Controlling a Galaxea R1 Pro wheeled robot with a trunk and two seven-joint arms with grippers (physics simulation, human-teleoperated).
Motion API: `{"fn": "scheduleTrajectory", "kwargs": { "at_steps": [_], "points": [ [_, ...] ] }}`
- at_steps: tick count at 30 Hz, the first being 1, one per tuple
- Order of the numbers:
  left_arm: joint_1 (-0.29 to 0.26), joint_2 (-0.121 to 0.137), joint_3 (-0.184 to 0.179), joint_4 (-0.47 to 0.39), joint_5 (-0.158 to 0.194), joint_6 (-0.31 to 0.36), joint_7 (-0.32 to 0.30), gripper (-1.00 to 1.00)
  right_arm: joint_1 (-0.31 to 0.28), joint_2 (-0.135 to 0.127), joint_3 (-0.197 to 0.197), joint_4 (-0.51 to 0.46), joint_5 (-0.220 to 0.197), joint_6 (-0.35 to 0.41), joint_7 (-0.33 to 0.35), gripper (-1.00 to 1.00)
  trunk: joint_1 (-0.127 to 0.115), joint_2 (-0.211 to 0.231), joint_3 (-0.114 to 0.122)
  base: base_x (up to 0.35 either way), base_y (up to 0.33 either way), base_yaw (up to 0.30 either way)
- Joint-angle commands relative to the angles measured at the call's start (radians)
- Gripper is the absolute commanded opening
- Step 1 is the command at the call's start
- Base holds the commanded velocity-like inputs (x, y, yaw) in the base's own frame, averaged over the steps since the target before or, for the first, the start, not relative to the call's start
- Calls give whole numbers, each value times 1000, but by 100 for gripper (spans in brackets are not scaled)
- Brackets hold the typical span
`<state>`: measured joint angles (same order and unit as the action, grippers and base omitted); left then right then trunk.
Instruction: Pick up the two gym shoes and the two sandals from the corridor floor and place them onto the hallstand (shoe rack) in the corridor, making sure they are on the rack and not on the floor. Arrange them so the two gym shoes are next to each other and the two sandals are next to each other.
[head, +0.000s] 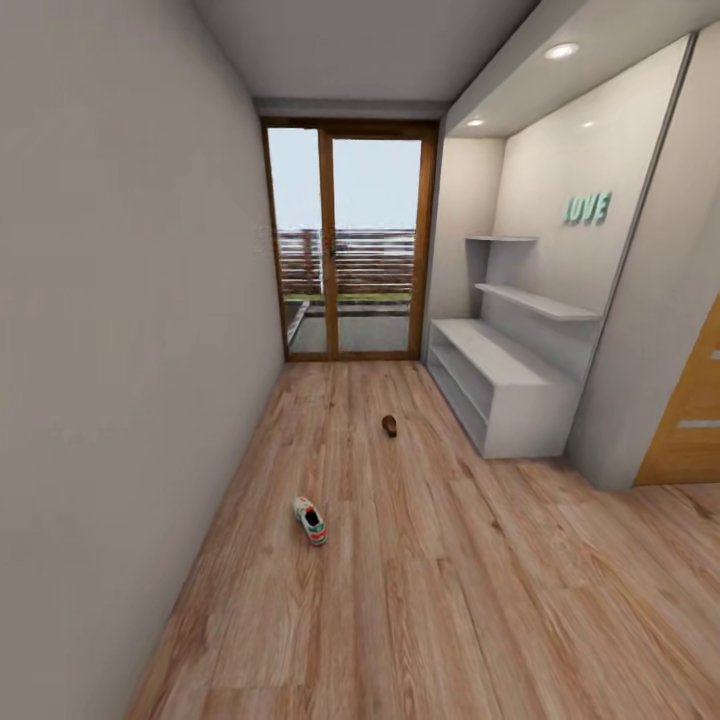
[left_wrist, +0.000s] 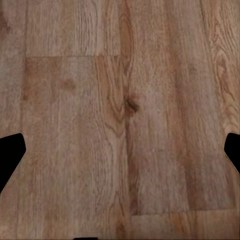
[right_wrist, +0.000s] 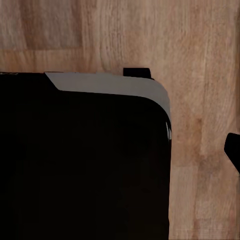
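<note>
wood floor (head: 450, 600) holds one gym shoe (head: 310, 521), one sandal (head: 389, 426); left pincer (left_wrist: 120, 150) splayed, right unclear.

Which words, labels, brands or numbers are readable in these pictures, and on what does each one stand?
"LOVE": green raised letters on the white back wall of the hallstand, above its upper shelves.
The gym shoe on the floor: any marking on it is too small to read.
The sandal: no text can be made out.
Both wrist views: no text.
</note>
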<state>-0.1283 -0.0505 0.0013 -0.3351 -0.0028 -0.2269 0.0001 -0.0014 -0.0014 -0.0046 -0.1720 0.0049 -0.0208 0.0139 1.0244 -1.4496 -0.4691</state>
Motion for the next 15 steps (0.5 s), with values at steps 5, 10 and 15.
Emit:
{"fn": "scheduleTrajectory", "kwargs": {
  "at_steps": [5, 10, 15],
  "points": [
    [-1, 0, 0, 1, 0, -3, 0, 100, 0, 0, 0, -1, 1, -2, 1, 100, 1, 0, -1, 345, -74, 0],
    [-1, 0, 0, 1, 0, -3, 0, 100, 0, 0, -1, -1, 0, -2, 1, 100, 1, 0, -1, 345, -91, 0],
    [-1, 0, 0, 1, 0, -3, 0, 100, 0, 0, -1, -1, 0, -2, 1, 100, 1, 0, -1, 345, -98, 0]
  ]
}}
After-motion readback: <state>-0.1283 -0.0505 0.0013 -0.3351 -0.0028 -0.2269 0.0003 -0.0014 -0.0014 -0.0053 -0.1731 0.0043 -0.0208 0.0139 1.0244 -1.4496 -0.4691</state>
